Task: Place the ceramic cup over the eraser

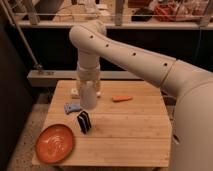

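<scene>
The ceramic cup [89,96] is a plain white tapered cup hanging below my gripper [88,82], which is shut on its upper part above the wooden table [125,135]. The cup hangs well above the table, behind and well above the eraser [84,121], a small black upright block with pale stripes. There is a wide gap between the cup's lower end and the eraser's top. My white arm comes in from the right and bends down over the table's back left part.
A round orange plate [55,143] lies at the table's front left corner. A light-blue flat piece [72,107] lies left of the cup. An orange carrot-like piece [122,98] lies right of the cup. A dark railing and shelf run behind the table.
</scene>
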